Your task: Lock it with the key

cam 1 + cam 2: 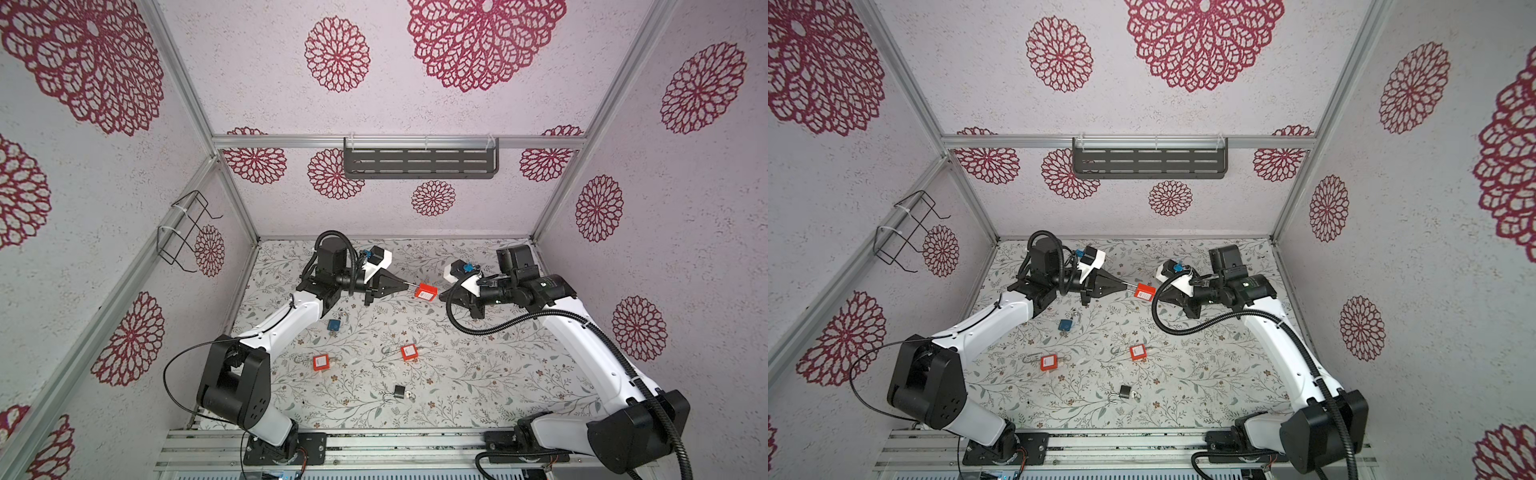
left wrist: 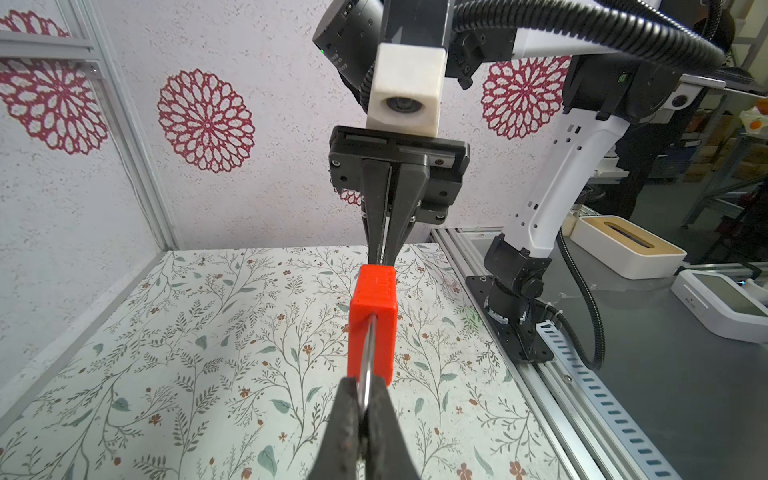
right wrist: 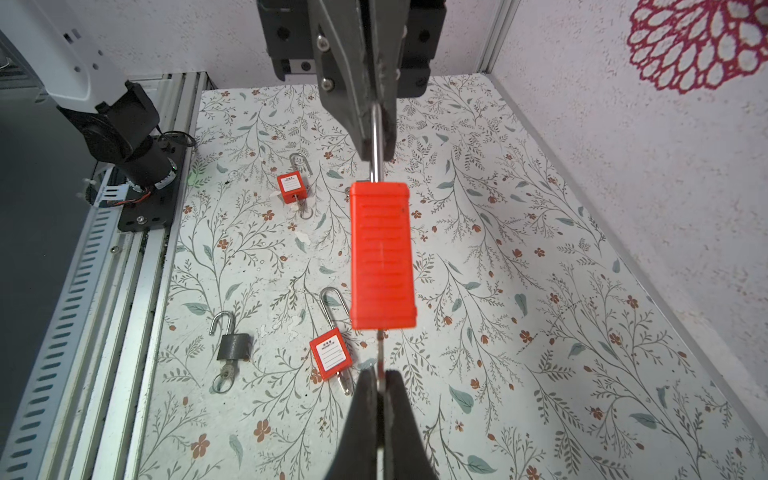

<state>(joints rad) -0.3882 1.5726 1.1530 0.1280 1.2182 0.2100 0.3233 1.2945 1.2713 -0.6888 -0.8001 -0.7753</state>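
Red plastic-bodied padlock [image 3: 382, 253], small, stiff and likely light, hangs above the far middle of the bench [image 3: 540, 291]. The left fingers [image 2: 345, 419] are clamped tight on its smooth steel shackle [image 3: 376, 141]; the right fingers [image 3: 359, 419] pinch the thin key [image 3: 379, 353] at its base, a slippery hold when twisting.

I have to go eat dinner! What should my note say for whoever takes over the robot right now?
Left hand: shut on the shackle of the red padlock, holding it in the air above the table.
Right hand: shut on the key, which sticks out of the padlock's bottom.
Done: padlock picked up, key in the keyhole and gripped.
Left: turn the key to lock it. Whether it has turned at all cannot be seen.
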